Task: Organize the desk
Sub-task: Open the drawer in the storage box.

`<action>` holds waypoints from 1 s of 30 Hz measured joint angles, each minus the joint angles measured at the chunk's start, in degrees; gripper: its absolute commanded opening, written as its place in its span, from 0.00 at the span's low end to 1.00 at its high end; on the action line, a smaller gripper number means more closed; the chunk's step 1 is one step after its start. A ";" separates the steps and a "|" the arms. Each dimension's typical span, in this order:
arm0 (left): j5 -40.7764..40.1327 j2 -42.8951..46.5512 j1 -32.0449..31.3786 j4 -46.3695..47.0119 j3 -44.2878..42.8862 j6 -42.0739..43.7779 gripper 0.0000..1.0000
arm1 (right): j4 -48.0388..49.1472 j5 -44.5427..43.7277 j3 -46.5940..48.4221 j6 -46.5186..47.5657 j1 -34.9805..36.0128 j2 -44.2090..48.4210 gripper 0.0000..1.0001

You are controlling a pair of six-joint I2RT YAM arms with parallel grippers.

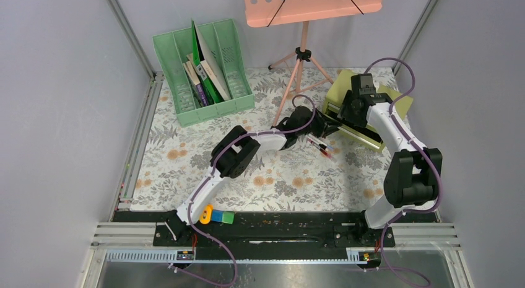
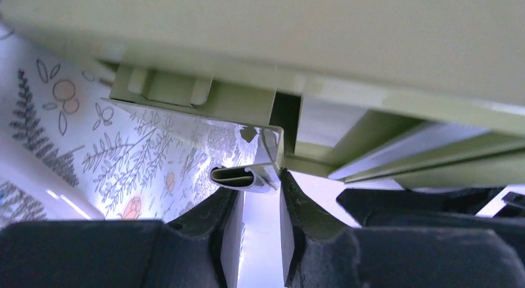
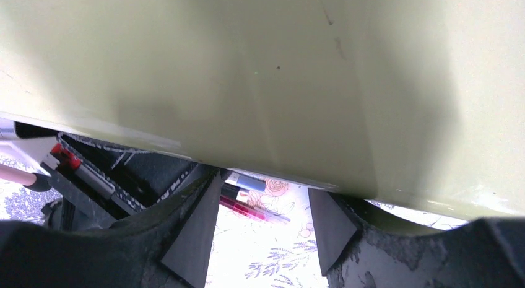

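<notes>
The olive drawer box (image 1: pixel 339 90) is smooth, matte and square-edged, with a glossy looped pull (image 2: pixel 242 176). Pens (image 1: pixel 322 147) lie just beside its front. My left gripper (image 2: pixel 260 186) is nearly closed at that pull, and I cannot tell whether it grips. My right gripper (image 3: pixel 266 201) gapes empty close against the box's wall. The fern-printed cloth desk (image 1: pixel 186 170) lies under the box and below both grippers.

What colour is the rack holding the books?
The rack is mint green, clearest from the top camera.
</notes>
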State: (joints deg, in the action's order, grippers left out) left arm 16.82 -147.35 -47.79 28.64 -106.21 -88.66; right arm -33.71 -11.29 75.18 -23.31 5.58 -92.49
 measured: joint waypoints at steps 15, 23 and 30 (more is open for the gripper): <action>2.64 3.13 -0.04 1.51 5.55 0.00 0.00 | -0.76 -1.29 2.84 -1.60 -1.31 -1.11 0.63; 3.58 4.94 -0.48 5.14 10.60 -0.11 0.00 | -2.03 -1.20 4.26 -2.51 -2.99 -1.97 0.64; 4.04 6.32 -0.52 4.66 12.17 1.11 0.26 | -2.03 -1.14 4.26 -2.54 -3.19 -1.97 0.64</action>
State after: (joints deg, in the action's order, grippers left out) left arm 20.86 -141.03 -48.31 33.30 -94.04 -87.55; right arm -35.75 -12.43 79.44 -25.85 2.39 -94.45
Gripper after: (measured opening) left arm 0.233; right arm 0.634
